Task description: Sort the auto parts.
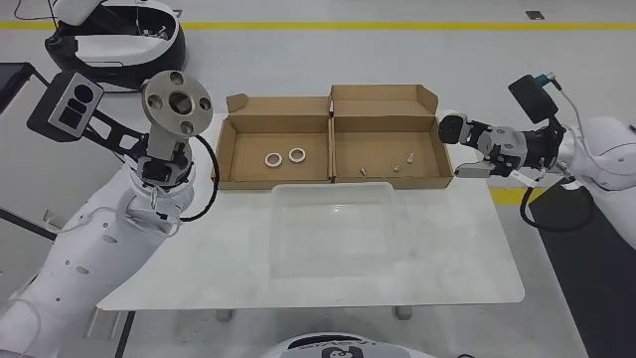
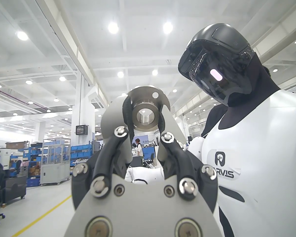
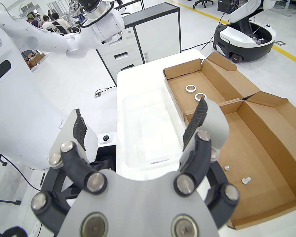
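From the top, you see the flange [image 1: 177, 104], a grey metal disc with holes around a centre bore, held up beyond the table's [image 1: 199, 278] left edge. The right gripper [image 1: 457, 149] sits just beside the right box [image 1: 437, 129]. In your left wrist view, the left gripper [image 2: 145, 115] is clamped on the flange's hollow hub. In your right wrist view, the right gripper's fingers [image 3: 199, 117] stand wide apart; two rings [image 3: 191, 88] lie in the left box [image 3: 182, 71].
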You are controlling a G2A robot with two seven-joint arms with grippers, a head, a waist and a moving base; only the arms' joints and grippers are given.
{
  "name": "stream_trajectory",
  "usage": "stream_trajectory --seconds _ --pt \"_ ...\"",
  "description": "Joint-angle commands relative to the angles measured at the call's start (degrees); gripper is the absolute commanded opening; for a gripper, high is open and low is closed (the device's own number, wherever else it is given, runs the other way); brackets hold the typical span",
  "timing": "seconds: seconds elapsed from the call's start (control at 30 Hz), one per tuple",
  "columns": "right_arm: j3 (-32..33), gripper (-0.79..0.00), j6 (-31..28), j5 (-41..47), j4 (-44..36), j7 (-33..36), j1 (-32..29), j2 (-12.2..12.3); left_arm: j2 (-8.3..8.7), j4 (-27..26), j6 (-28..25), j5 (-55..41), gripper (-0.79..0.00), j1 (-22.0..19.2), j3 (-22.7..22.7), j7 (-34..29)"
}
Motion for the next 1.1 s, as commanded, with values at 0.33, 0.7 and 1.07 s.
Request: stream_trajectory --seconds 0.33,0.7,1.07 --pt "0.0 0.0 0.0 0.0 0.0 0.0 0.0 0.0 -0.82 -1.28 3.49 -1.58 -0.785 0.07 0.22 -7.31" --pt "0.0 0.0 0.0 0.0 0.0 0.0 0.0 0.0 -3.06 0.98 7.09 2.29 -0.785 -3.53 2.27 -21.27" --pt "0.0 0.0 0.0 0.0 0.0 0.0 0.0 0.0 -4.89 5.36 5.53 5.92 -0.785 -5.69 6.95 -35.77"
